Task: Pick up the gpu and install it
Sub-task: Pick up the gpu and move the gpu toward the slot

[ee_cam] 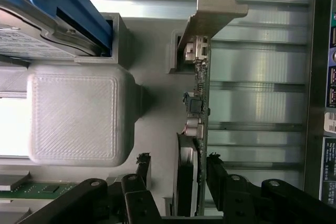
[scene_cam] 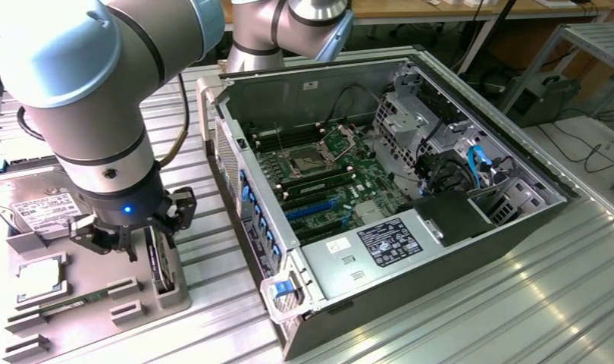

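Note:
The gpu (scene_cam: 164, 262) stands on edge in a slot of the grey holder tray (scene_cam: 95, 315) at the exterior view's left. Seen edge-on in the wrist view, the gpu (ee_cam: 200, 95) is a thin green board with its silver bracket (ee_cam: 212, 9) at the far end and the black fan shroud (ee_cam: 185, 182) on one face. My gripper (scene_cam: 148, 244) has come down over the card and is open. Its black fingers (ee_cam: 145, 174) straddle the gpu near the fan. One finger is almost against the board's bare face; a gap remains on the fan side.
The open computer case (scene_cam: 530, 178) lies at the exterior view's right, its motherboard (scene_cam: 322, 178) and blue slots facing up. The tray also carries a hard drive (scene_cam: 34, 205), a RAM stick (scene_cam: 74, 302) and a CPU (scene_cam: 39, 277). A grey printed block (ee_cam: 76, 116) hangs nearer the camera in the wrist view.

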`<state>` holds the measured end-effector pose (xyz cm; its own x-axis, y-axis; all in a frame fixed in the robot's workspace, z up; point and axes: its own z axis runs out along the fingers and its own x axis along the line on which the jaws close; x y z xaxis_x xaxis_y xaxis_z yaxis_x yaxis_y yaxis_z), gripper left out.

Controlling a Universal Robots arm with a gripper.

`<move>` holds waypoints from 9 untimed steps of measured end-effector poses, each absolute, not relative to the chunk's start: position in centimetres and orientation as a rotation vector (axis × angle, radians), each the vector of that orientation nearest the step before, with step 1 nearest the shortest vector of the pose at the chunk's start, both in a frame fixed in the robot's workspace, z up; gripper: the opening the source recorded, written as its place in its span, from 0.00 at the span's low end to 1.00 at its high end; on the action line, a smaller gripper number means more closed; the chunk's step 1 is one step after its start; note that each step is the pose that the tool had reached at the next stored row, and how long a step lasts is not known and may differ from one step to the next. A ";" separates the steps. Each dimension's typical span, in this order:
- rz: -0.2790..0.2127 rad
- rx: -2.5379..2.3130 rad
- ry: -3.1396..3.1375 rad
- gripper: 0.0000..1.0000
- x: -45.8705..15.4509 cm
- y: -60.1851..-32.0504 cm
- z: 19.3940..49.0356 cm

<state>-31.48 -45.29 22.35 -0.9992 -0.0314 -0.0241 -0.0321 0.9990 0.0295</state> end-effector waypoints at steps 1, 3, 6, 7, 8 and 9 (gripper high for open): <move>0.047 -0.049 3.117 0.55 -31.5 -45.3 22.3; 0.047 -0.049 3.117 0.46 -31.5 -45.3 22.3; 0.047 -0.049 3.117 0.46 -31.4 -45.3 22.3; 0.047 -0.049 3.117 0.46 -31.4 -45.3 22.3; 0.047 -0.049 3.117 0.46 -31.4 -45.3 22.3; 0.047 -0.049 3.117 0.46 -31.4 -45.3 22.3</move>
